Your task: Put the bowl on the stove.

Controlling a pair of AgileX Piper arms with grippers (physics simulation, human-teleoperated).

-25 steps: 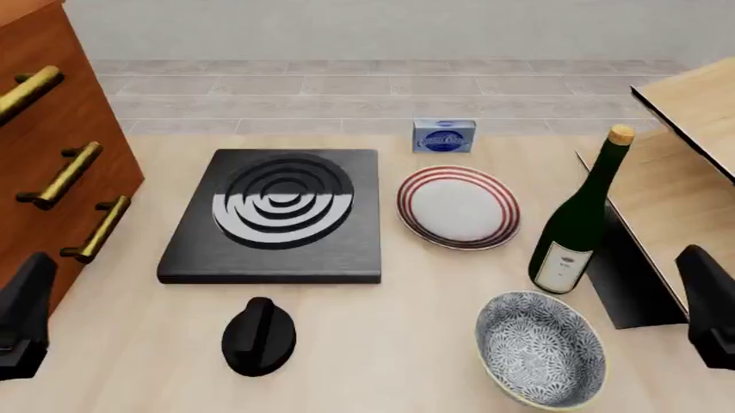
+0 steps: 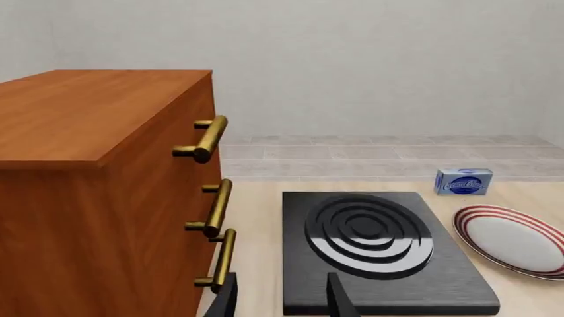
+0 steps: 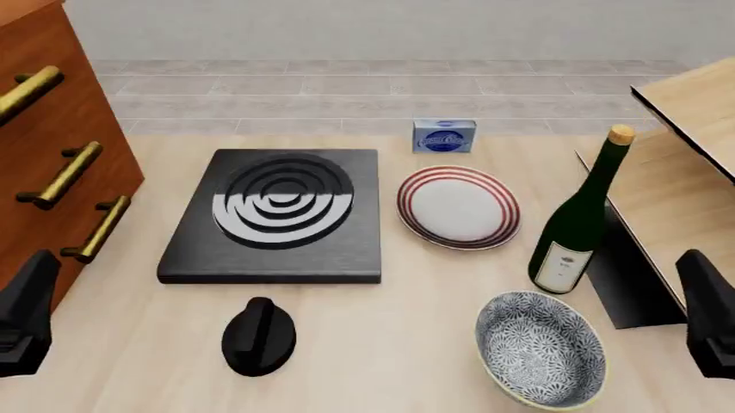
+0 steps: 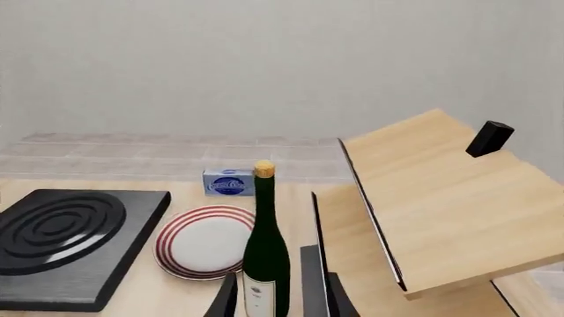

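Both arms have barely shifted since half a second ago, and nothing on the pale wooden tabletop (image 3: 379, 344) has moved. Nearest, the deep round bowl with the blue-grey floral inside (image 3: 540, 348) sits at the front right (well apart from either arm), with the small black round knob (image 3: 260, 336) to its left. The left pincer (image 2: 280, 297) and right pincer (image 4: 277, 297) each show two dark fingers spread, holding nothing. Just beyond the bowl stands an upright green glass bottle (image 3: 580, 217). Farther back lie the flat black square stove with silver-white rings (image 3: 279, 212) and, beside it, a white plate with red rings (image 3: 459, 206). Farthest is a small blue box (image 3: 443, 136).
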